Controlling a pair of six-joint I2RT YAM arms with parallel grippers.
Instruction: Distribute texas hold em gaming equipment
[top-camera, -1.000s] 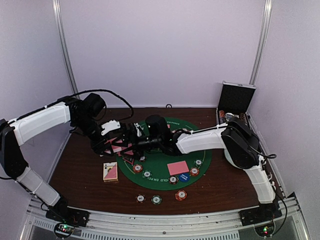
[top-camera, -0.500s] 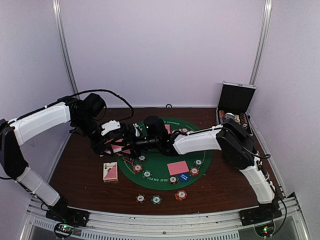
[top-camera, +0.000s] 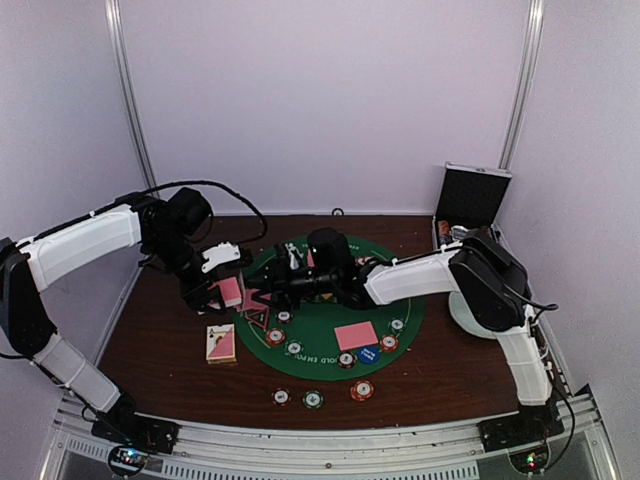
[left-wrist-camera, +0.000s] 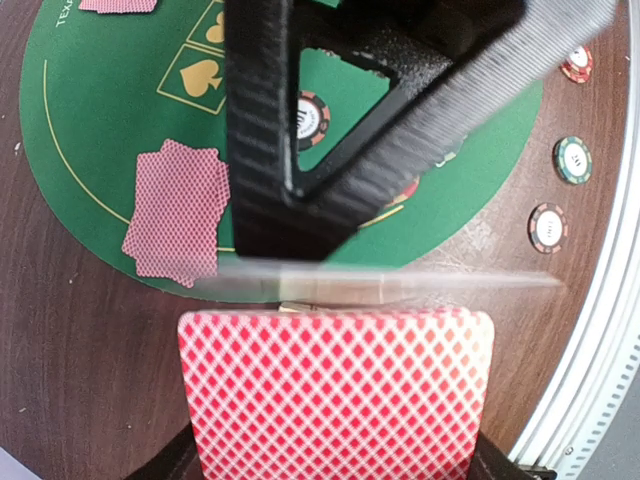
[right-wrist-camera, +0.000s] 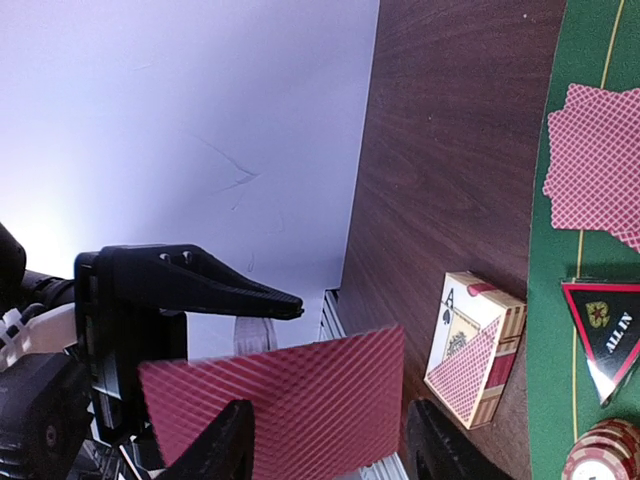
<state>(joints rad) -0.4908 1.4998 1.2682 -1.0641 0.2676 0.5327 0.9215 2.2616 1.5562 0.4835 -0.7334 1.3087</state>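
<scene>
My left gripper (top-camera: 226, 288) is shut on a small stack of red-backed playing cards (top-camera: 231, 291), held upright over the mat's left edge. In the left wrist view the stack (left-wrist-camera: 335, 385) fills the bottom, with a pale blurred strip across its top. My right gripper (top-camera: 270, 284) faces it, jaws open. In the right wrist view a single card, off the held stack, is in front of its spread fingers (right-wrist-camera: 232, 445). Two cards (left-wrist-camera: 175, 212) lie face down on the green mat (top-camera: 320, 322). Another card (top-camera: 356, 335), a blue dealer disc (top-camera: 368, 353) and striped chips (top-camera: 276, 337) also lie there.
A card box (top-camera: 221, 343) lies on the brown table left of the mat; it also shows in the right wrist view (right-wrist-camera: 475, 345). Three chips (top-camera: 313, 399) sit near the front edge. A triangular ALL IN marker (right-wrist-camera: 605, 335) lies on the mat. The open case (top-camera: 470, 200) stands back right.
My right gripper has drawn back to the right, away from the left gripper's cards, which it overlapped before. The left arm has stayed put with its cards.
</scene>
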